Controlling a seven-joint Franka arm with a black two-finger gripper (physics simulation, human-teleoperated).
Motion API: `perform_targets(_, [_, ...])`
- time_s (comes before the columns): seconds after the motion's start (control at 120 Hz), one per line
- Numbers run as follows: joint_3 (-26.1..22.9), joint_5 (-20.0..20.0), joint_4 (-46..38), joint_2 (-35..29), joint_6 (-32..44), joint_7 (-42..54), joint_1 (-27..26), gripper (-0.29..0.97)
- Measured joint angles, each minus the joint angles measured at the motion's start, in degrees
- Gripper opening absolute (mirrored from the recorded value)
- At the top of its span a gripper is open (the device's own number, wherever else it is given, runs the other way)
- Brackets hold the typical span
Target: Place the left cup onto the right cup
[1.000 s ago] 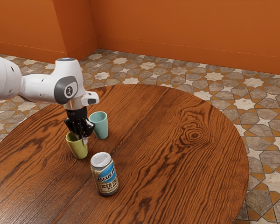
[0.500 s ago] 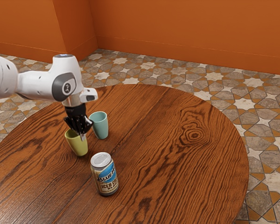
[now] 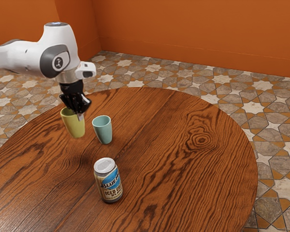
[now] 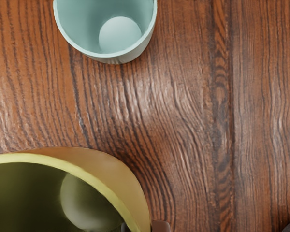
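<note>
An olive-green cup (image 3: 73, 123) hangs above the round wooden table (image 3: 183, 159), lifted clear of it, with my black gripper (image 3: 78, 110) shut on its rim. A teal cup (image 3: 102, 129) stands upright on the table just to the exterior view's right of the held cup, a small gap between them. In the wrist view the green cup (image 4: 63, 193) looms large right under my hand, and the teal cup (image 4: 106, 26) lies a short way beyond it, open mouth up.
A blue-and-white drink can (image 3: 108, 180) stands upright nearer the table's front, below the two cups in the exterior view. An orange wall and a patterned tile floor (image 3: 222, 87) surround the table.
My gripper has lifted the green cup off the table, rising and shifting slightly to the exterior view's left. The teal cup and the can have stayed put.
</note>
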Motion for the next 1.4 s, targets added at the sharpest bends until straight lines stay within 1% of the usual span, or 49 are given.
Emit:
perform_targets(0.1, [-0.33,1.77,4.79,1.14,-3.06,-0.26,-1.02,-0.09])
perform_targets(0.292, [-1.00,3.89,12.52,4.38,-7.36,-0.64,-2.76,-0.10])
perform_targets(0.458, [-1.55,5.18,18.99,8.36,-9.64,-0.85,-3.85,-0.10])
perform_targets(0.642, [-2.35,5.74,24.94,12.54,-11.26,-0.95,-3.98,-0.10])
perform_targets(0.95, [-3.00,6.56,29.42,17.52,-11.48,-1.00,-3.21,-0.11])
perform_targets(1.167, [-2.67,6.26,29.70,18.38,-10.78,-0.71,-2.76,-0.11])
perform_targets(1.4, [-2.67,5.90,29.81,20.94,-9.21,0.03,-1.88,-0.11])
